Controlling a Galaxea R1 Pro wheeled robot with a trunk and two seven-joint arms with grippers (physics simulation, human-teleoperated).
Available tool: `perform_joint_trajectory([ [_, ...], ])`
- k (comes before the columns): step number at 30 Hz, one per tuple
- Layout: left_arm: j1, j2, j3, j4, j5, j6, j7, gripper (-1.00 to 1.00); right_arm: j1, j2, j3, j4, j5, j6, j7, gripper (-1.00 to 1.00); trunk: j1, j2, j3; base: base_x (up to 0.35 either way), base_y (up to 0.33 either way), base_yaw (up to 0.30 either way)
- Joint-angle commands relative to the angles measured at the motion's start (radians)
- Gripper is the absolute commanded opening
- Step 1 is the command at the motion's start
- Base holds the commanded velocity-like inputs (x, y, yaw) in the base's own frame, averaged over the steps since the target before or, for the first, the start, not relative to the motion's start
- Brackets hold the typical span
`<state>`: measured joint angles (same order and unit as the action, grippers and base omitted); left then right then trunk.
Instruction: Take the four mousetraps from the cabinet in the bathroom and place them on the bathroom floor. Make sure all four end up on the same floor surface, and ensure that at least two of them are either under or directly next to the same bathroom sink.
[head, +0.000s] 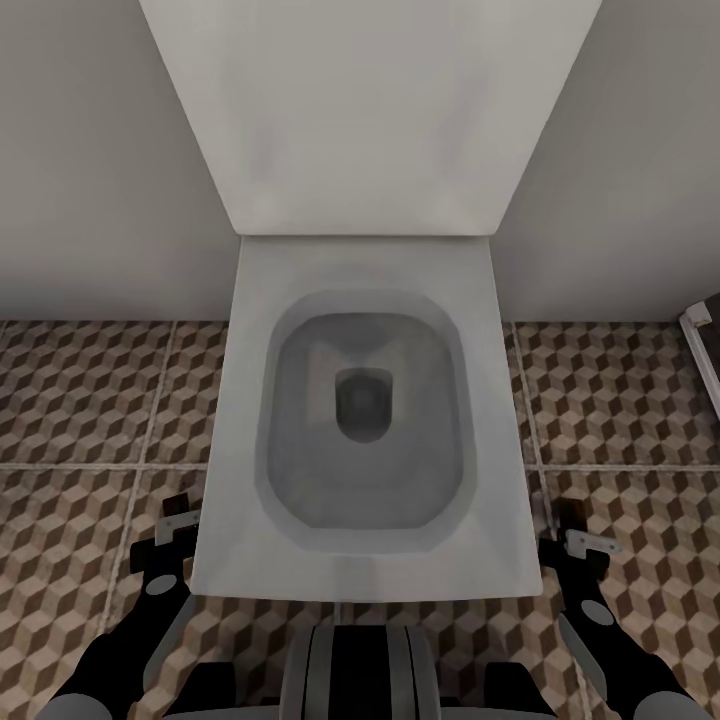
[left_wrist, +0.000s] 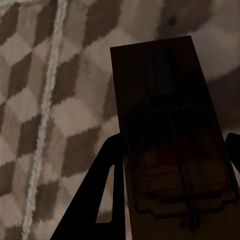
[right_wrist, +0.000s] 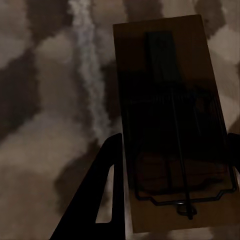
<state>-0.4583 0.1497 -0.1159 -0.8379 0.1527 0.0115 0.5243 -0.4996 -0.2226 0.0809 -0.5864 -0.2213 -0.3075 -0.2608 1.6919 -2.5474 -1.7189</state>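
Note:
I hold a mousetrap in each hand, low over the bathroom floor with its cube-pattern tiles. My left gripper is shut on a flat dark-brown mousetrap, whose tip sticks out past the fingers, left of the toilet's front corner. My right gripper is shut on a second mousetrap, seen as a dark sliver right of the toilet. In both wrist views the trap's wire bar lies between the black fingers, with patterned tile behind. The cabinet and sink are out of view.
A white square toilet with its lid raised stands straight ahead against the pale wall, between my two arms. A white-edged dark object lies on the floor at the right edge. Patterned tiles spread to both sides of the toilet.

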Motion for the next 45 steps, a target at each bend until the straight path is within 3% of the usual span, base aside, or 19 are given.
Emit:
perform_joint_trajectory([
  [1,0.0,0.002,-0.007,-0.001,0.008,0.002,0.011,-1.0,-0.001,-0.001,0.009,0.0,-0.012,-0.005,-0.004,-1.0,0.0,0.0,0.0,0.0,0.0,0.0],
  [8,0.0,0.002,-0.007,-0.001,0.008,0.002,0.011,-1.0,-0.001,-0.001,0.015,0.0,-0.002,-0.008,-0.006,-1.0,0.0,0.0,0.0,0.0,0.0,0.0],
  [14,0.0,0.001,-0.007,-0.001,0.008,0.002,0.012,-1.0,-0.001,-0.001,0.014,0.0,0.09,-0.1,-0.005,-1.0,0.0,0.0,0.0,0.0,0.0,0.0],
  [18,0.0,0.002,-0.007,-0.001,0.008,0.002,0.012,-1.0,-0.001,-0.001,0.011,0.001,0.117,-0.137,-0.006,-1.0,0.0,0.0,0.0,0.0,0.0,0.0],
  [45,0.0,0.001,-0.007,-0.001,0.008,0.002,0.013,-1.0,-0.001,0.0,0.007,0.034,0.127,-0.156,-0.018,-1.0,0.0,0.0,0.0,0.0,0.0,0.0],
])
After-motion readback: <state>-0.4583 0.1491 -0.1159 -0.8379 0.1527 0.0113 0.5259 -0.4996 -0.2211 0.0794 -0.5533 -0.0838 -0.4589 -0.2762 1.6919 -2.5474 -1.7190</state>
